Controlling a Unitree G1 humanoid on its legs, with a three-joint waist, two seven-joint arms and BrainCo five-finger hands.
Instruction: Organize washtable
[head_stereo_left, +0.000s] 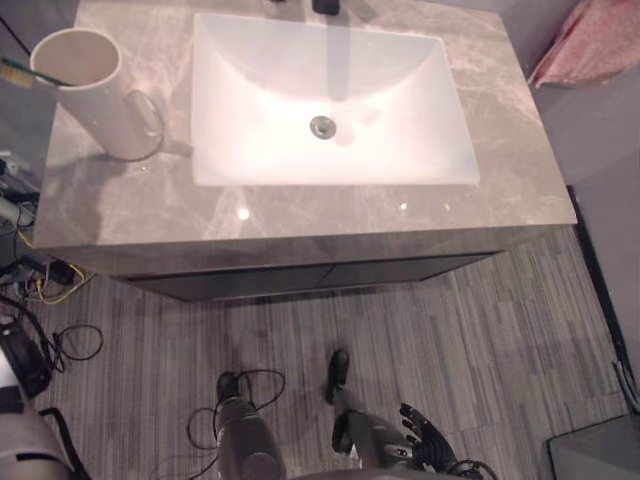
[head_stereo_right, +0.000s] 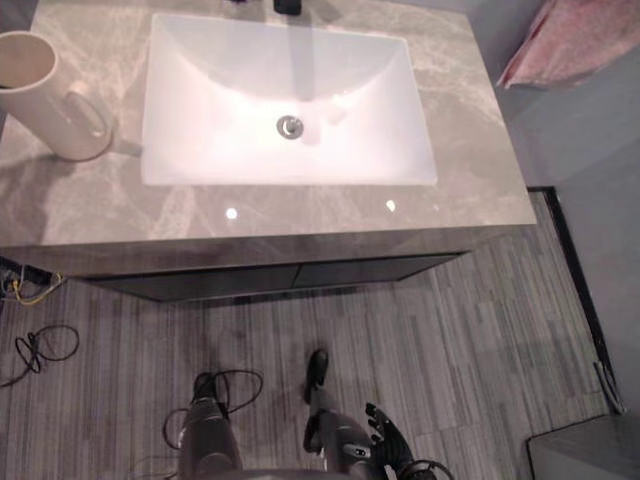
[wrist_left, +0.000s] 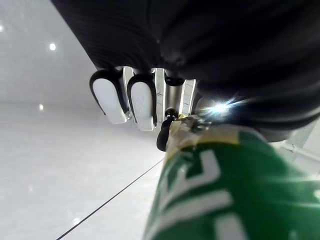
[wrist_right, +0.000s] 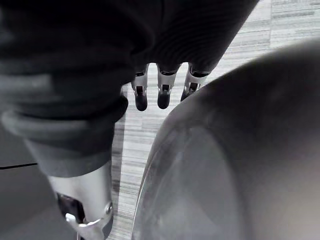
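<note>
The only writing in sight is the white lettering on the green tube (wrist_left: 220, 195), which is too close to the wrist camera to be read. The left hand (wrist_left: 142, 100) has its fingers curled over the tube's top end and grips it. The right hand (head_stereo_left: 420, 445) hangs low over the grey plank floor (head_stereo_left: 480, 340), fingers (wrist_right: 163, 97) straight and loose, holding nothing.

The worktop (head_stereo_left: 300, 215) is grey veined marble with a dark cabinet front (head_stereo_left: 300, 275) under its near edge. A white rectangular sink (head_stereo_left: 205, 100) is sunk in its middle, with a metal drain (head_stereo_left: 321, 126) and a black tap (head_stereo_left: 325, 6) at the far edge. A white mug (head_stereo_left: 85, 90) stands to the left of the sink, a toothbrush (head_stereo_left: 25, 72) poking over its rim. A pink towel (head_stereo_left: 590, 45) hangs beyond the far right corner.
</note>
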